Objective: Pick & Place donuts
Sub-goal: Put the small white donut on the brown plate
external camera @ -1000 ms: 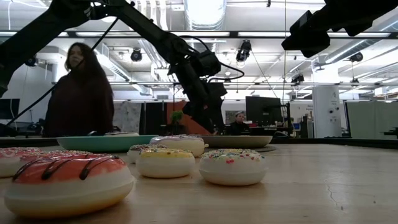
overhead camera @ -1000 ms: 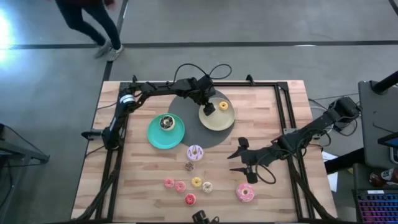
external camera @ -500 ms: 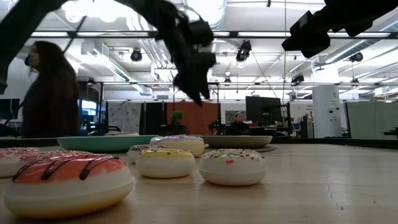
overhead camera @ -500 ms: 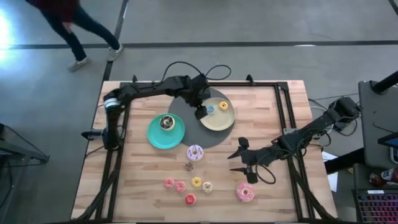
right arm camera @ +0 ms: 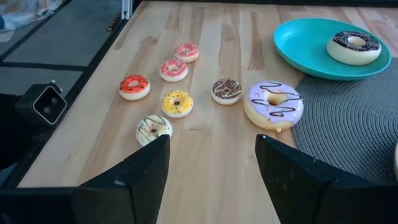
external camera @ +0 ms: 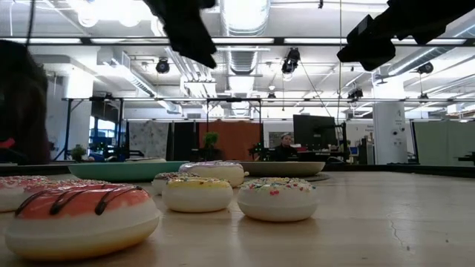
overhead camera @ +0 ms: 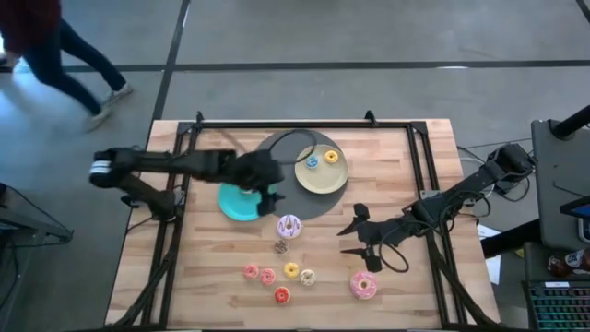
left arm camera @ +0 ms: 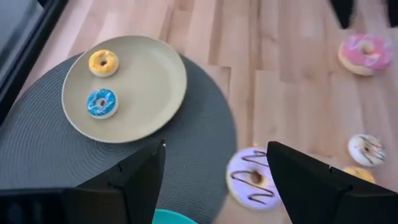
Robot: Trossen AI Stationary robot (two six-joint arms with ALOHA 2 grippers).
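- The wooden counter is bare along its left edge and across most of its right half; its front strip is crowded with small donuts.
- A round grey mat lies at the rear centre. The pale-yellow plate sits on its right part; the teal plate overlaps its left edge.
- The pale-yellow plate holds a blue-iced donut and a yellow-iced donut, side by side and apart.
- The teal plate holds a brown-iced donut.
- A large white-lilac donut rests at the mat's front edge, with a tiny brown donut just in front of it.
- Five tiny donuts sit near the front edge: two pink, one yellow, one white and one red.
- A large pink donut lies at front right, well apart from the tiny ones.
- The left arm reaches in from the counter's left edge. The left hand hangs above the teal plate's right rim, near the white-lilac donut, fingers apart and holding nothing.
- The right arm extends from the right edge toward the centre. The right hand hovers between the mat and the large pink donut, fingers spread wide and holding nothing.
- A person is on the floor beyond the counter's rear left corner.
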